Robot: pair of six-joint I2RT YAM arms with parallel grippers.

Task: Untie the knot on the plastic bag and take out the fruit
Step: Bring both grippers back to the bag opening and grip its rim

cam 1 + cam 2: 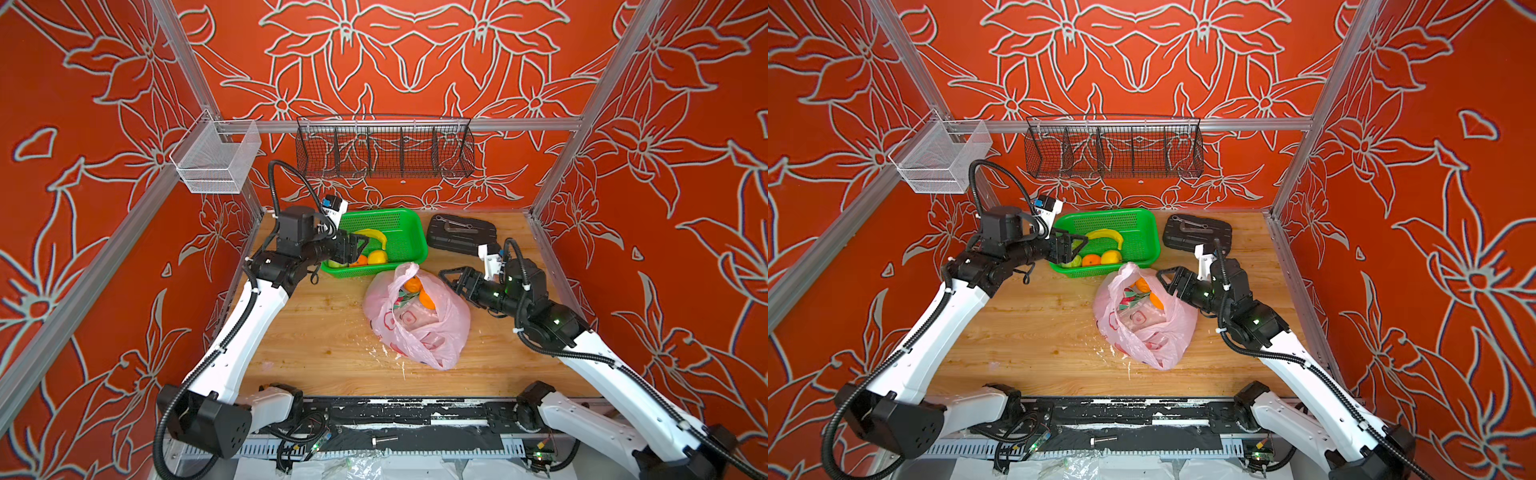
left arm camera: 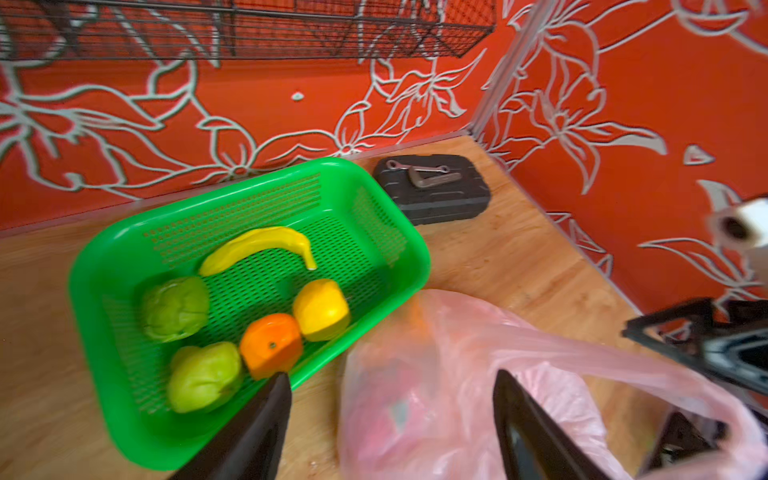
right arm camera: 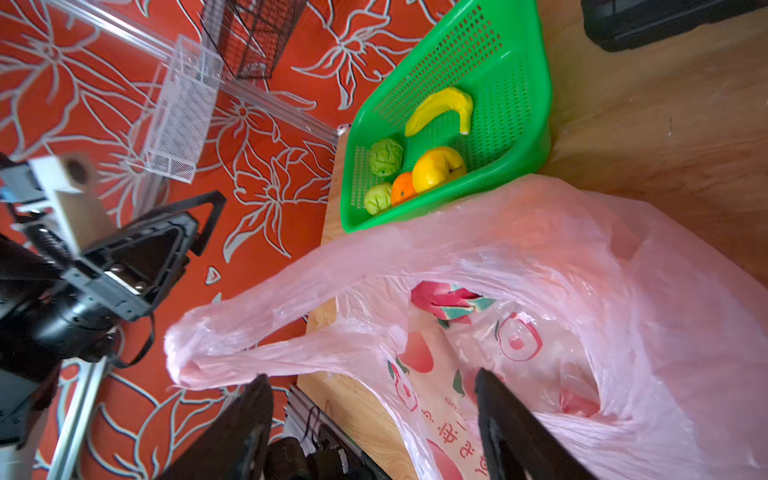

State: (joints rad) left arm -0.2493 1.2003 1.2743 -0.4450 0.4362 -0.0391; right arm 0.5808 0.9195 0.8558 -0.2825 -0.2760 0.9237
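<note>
The pink plastic bag (image 1: 415, 328) (image 1: 1150, 328) lies mid-table with its mouth gaping. The knot is out of view; a loose handle ear (image 3: 249, 332) sticks out. Inside show two oranges (image 1: 413, 284) (image 1: 427, 300) and a pink-red dragon fruit (image 3: 444, 299). In the green basket (image 1: 411, 245) (image 2: 419, 257) lie a yellow fruit (image 2: 322, 309), an orange (image 2: 270, 345) and two green fruits (image 2: 176, 307) (image 2: 203, 376). My left gripper (image 1: 361, 249) (image 2: 390, 386) hangs open over the basket's near left corner, holding nothing. My right gripper (image 1: 449, 280) (image 3: 374, 390) is open at the bag's right rim, with nothing between its jaws.
A yellow banana (image 2: 257, 245) also lies in the basket. A black tool case (image 1: 461, 235) with a wrench on it sits at the back right. A black wire rack (image 1: 384, 151) hangs on the rear rail and a white mesh box (image 1: 216, 160) on the left rail.
</note>
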